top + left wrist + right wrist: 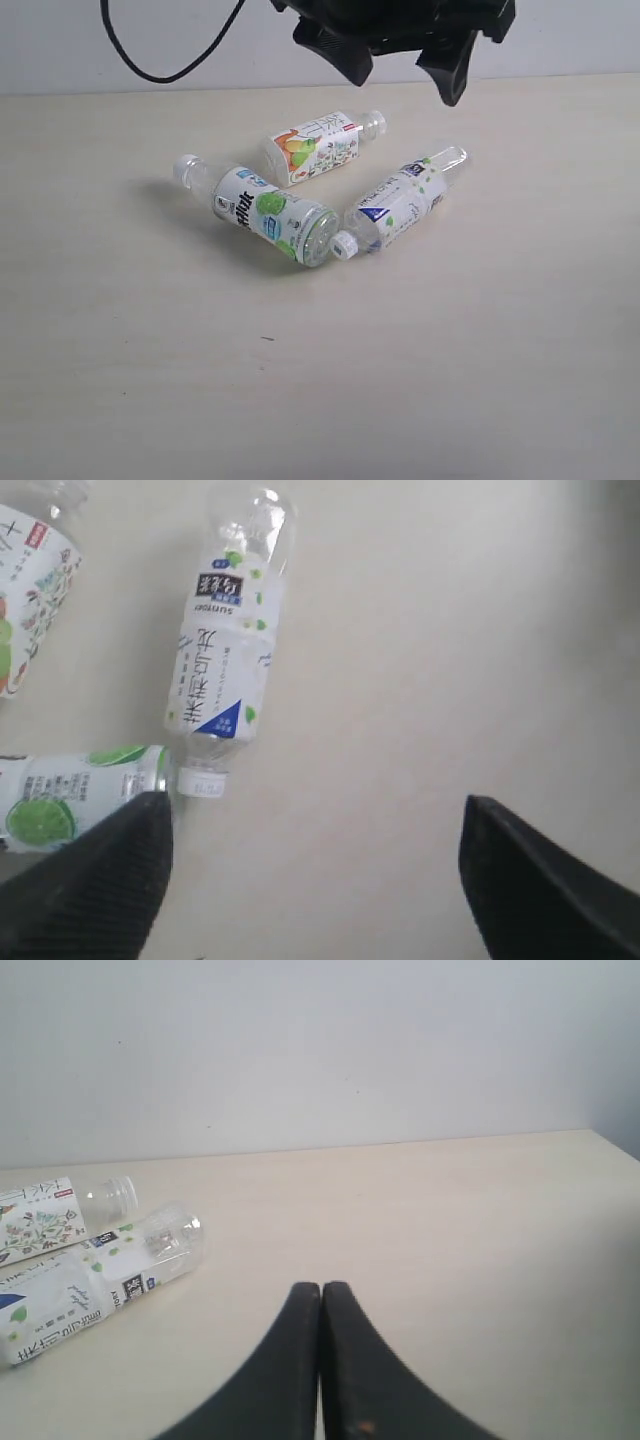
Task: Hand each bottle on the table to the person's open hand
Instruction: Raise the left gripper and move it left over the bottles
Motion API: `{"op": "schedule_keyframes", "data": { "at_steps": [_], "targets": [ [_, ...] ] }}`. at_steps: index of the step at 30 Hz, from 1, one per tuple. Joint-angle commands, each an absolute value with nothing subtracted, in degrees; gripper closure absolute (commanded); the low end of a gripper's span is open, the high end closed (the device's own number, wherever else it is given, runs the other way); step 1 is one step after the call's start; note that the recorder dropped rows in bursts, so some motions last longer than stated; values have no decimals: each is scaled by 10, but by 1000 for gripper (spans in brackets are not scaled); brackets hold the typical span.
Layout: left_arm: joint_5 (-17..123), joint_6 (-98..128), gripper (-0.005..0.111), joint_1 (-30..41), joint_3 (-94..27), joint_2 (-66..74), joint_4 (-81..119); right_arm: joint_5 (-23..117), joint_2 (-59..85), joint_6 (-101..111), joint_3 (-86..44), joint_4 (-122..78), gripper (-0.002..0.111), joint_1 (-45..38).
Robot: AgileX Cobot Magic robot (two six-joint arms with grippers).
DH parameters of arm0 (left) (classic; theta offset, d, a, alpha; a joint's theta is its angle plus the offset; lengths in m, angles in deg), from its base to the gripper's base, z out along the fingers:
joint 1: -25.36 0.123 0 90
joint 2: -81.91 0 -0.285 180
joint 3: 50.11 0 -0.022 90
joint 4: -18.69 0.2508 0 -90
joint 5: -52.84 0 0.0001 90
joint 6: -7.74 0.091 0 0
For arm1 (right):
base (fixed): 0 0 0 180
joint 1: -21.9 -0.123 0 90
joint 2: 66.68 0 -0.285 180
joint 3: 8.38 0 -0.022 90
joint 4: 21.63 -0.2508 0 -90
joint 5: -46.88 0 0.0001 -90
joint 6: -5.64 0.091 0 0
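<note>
Three clear bottles lie on their sides on the beige table [500,350]. The pear-label bottle [315,147] is at the back, the lime-label bottle [265,208] at the left and the blue-label bottle [400,200] at the right. My left gripper [405,75] hangs open above and to the front right of them, holding nothing. In its wrist view the gripper [315,880] is over bare table beside the blue-label bottle [225,650]. My right gripper [321,1290] is shut and empty, off to the side of the blue-label bottle [100,1280]. The pinkish bottle and the hand are out of view.
A black cable [170,70] loops down in front of the pale wall at the back left. The white cap of the blue-label bottle [344,244] nearly touches the base of the lime-label bottle. Bare table stretches in front and to both sides.
</note>
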State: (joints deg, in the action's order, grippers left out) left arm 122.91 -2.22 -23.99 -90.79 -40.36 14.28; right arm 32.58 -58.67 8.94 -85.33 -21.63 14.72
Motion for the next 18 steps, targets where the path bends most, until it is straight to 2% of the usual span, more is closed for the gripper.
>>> {"op": "schedule_keyframes", "data": {
  "at_steps": [1, 18],
  "targets": [
    [1228, 0, 31, -238, -853, -376, 155, 329, -589, 87, -856, -216, 108, 149],
    [1195, 77, 31, -237, -638, -236, 201, 329, -589, 87, -856, -216, 108, 149]
  ]
}}
